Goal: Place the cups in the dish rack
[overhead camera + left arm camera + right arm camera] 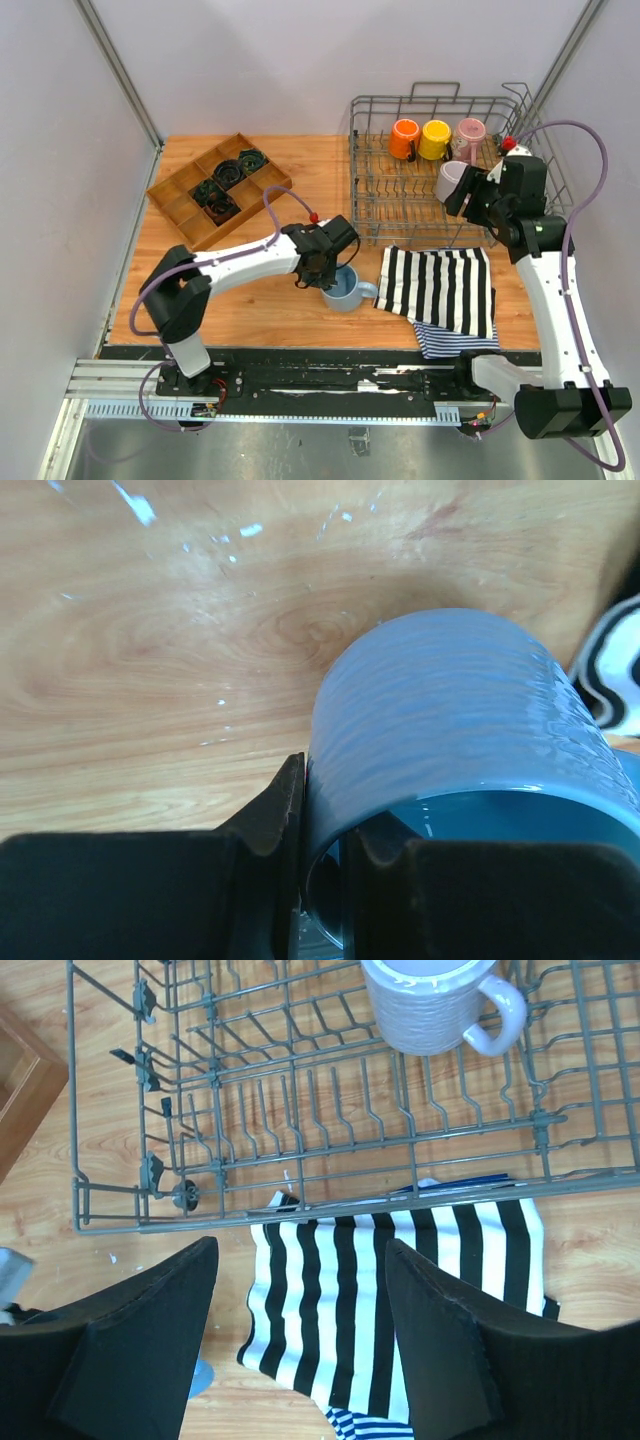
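Note:
The light blue cup (347,290) stands on the wooden table left of the striped cloth. My left gripper (334,268) is shut on its wall, one finger inside and one outside, as the left wrist view shows on the cup (450,710) and gripper (325,815). The dish rack (353,160) stands at the back right. The orange cup (404,138), yellow cup (435,139) and pink cup (468,137) sit in its back row. The grey cup (451,181) rests in the rack (350,1210), also visible in the right wrist view (430,1010). My right gripper (466,196) is open and empty (300,1255), drawn back from it.
A black-and-white striped cloth (445,285) lies in front of the rack, with a blue-striped one under it. A compartmented wooden tray (170,190) holding dark rings stands at the back left. White walls close in both sides.

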